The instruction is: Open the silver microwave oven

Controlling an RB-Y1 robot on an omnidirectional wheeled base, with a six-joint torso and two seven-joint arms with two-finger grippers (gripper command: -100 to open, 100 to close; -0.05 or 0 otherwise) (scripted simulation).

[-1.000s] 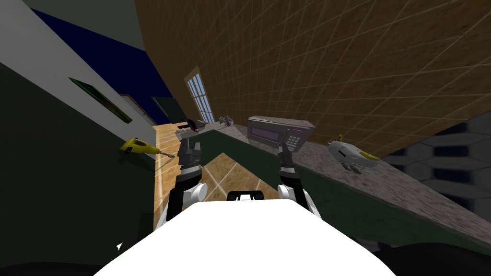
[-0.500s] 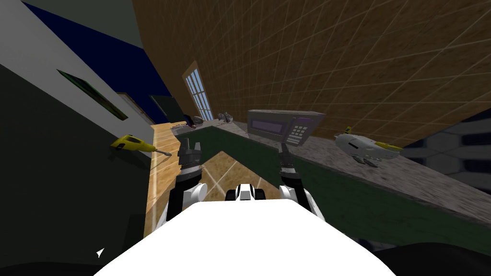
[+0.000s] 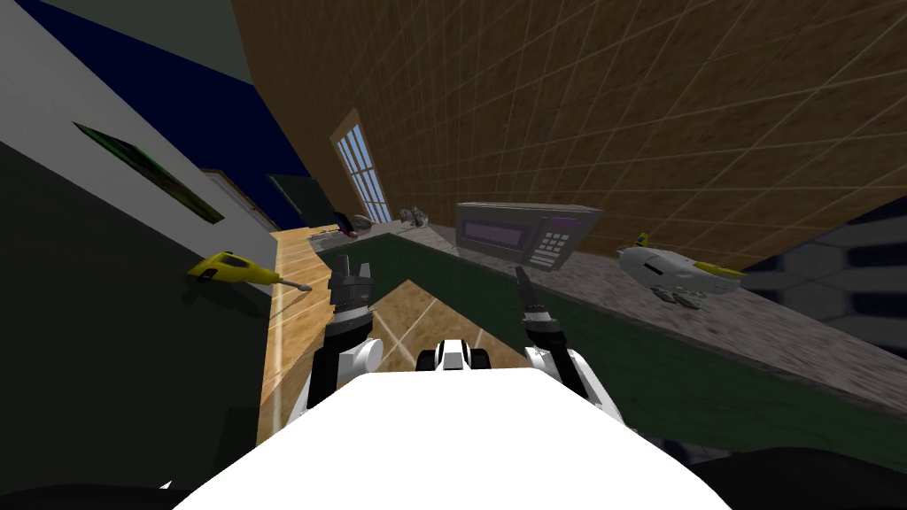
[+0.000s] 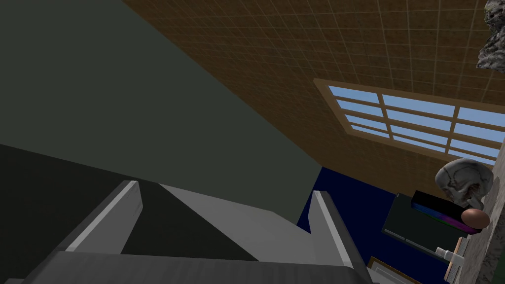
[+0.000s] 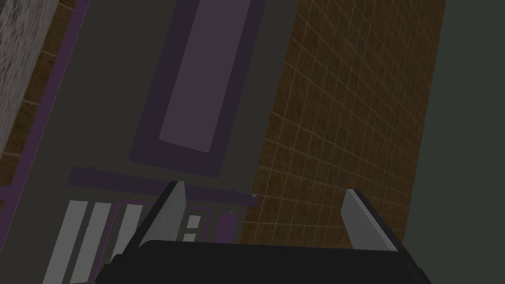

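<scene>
The grey microwave (image 3: 523, 232) with a purple door window and a keypad on its right stands on the speckled counter (image 3: 602, 283) against the brown tiled wall. Its door looks closed. My right gripper (image 3: 524, 282) is raised in front of and below the keypad, short of the counter edge, fingers open. In the right wrist view the microwave's front (image 5: 197, 84) with its purple window lies beyond the open right gripper (image 5: 261, 207), nothing between the fingers. My left gripper (image 3: 352, 268) hangs open to the left over the floor; the left wrist view shows the left gripper (image 4: 224, 212) empty.
A white and yellow toy plane (image 3: 678, 270) lies on the counter right of the microwave. A yellow drill (image 3: 226, 268) is against the dark surface at left. Small items (image 3: 412, 215) sit near the window (image 3: 361, 177). The dark green cabinet front (image 3: 549, 341) runs below the counter.
My view has swung slightly, sliding the drill and left wall leftward. The right arm has tilted and moved a little to the right, still below the microwave's keypad.
</scene>
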